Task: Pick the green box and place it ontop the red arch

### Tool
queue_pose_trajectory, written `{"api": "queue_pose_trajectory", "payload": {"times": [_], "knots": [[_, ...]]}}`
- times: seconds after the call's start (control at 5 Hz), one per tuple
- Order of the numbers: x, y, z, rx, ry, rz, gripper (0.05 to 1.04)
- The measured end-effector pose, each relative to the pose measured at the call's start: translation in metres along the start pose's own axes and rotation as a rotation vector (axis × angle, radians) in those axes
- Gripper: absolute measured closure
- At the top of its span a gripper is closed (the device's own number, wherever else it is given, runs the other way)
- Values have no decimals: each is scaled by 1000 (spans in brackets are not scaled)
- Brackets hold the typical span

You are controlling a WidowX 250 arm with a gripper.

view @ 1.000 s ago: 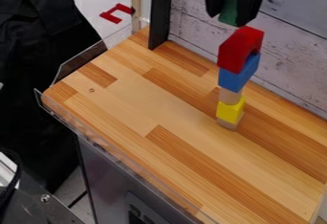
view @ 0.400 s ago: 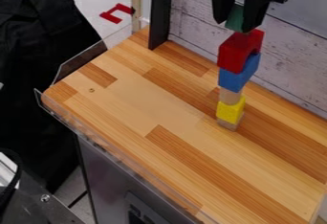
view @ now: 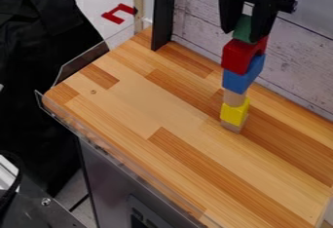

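Observation:
At the upper right my gripper (view: pixel 246 31) hangs down, shut on the green box (view: pixel 242 28), which sits between its two fingers. Directly beneath the box is the red arch (view: pixel 239 55), the top piece of a tower; box and arch look to be in contact, though a small gap cannot be ruled out. One fingertip overlaps the arch's upper right edge in the view. Below the arch come a blue block (view: pixel 242 77), a tan piece (view: pixel 233 98), a yellow block (view: pixel 234 112) and a light wooden piece (view: pixel 231 127) standing on the table (view: pixel 143 110).
A whitewashed plank wall (view: pixel 299 61) runs close behind the tower. A black post (view: pixel 163 15) rises at the table's back corner. Clear plastic edging (view: pixel 84 61) borders the left side, with a red bracket (view: pixel 119 13) beyond it.
My gripper has come down and slightly right with the green box, from above the red arch to right at its top. The tower has kept its place.

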State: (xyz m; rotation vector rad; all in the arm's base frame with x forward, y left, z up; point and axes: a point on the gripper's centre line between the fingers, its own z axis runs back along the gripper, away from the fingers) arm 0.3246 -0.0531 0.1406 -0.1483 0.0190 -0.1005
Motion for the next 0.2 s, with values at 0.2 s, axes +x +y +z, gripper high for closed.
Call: {"api": "queue_pose_trajectory", "payload": {"times": [0.2], "knots": [[1, -2, -4, 0, 12, -1, 500]]}}
